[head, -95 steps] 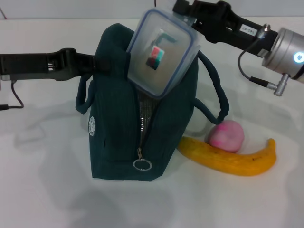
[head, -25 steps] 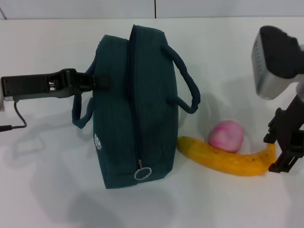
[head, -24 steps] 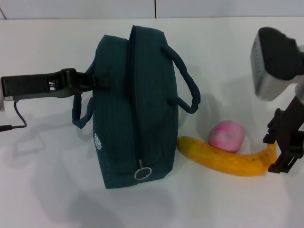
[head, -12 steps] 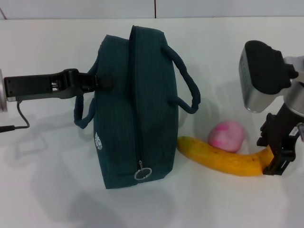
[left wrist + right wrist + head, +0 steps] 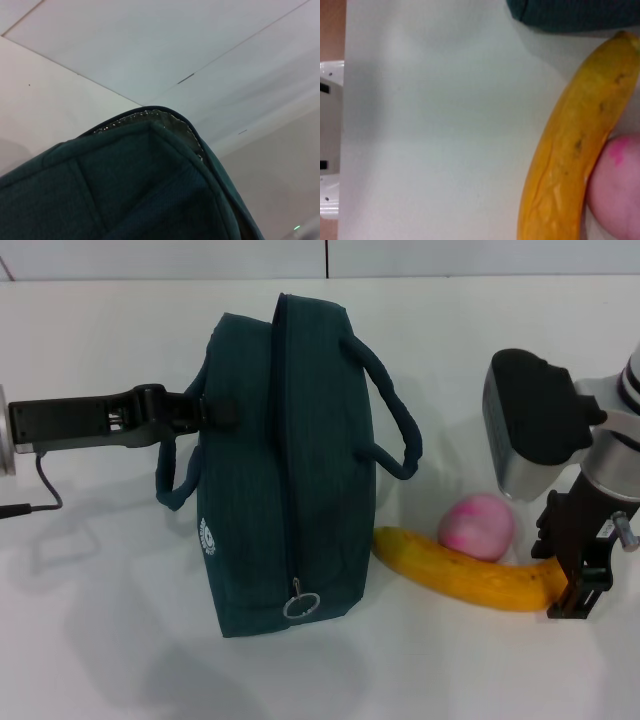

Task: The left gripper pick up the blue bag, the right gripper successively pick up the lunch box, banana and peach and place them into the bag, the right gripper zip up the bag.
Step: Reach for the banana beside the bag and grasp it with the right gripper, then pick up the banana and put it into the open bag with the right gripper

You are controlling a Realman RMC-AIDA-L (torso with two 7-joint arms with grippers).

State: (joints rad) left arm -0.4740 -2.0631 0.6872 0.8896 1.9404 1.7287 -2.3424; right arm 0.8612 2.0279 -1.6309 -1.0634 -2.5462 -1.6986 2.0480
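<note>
Now right tool (image 5: 572, 585) is open at banana's right end.

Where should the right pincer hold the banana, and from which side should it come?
Probably from above, at the banana's right end, where the right pincer already is. The banana lies flat on the table, and the peach touches its middle, so that end is freer.

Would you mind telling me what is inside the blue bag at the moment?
The blue bag stands with its top pulled together, so its contents are hidden. The left wrist view shows only a sliver of silver lining. The banana and peach lie outside.
</note>
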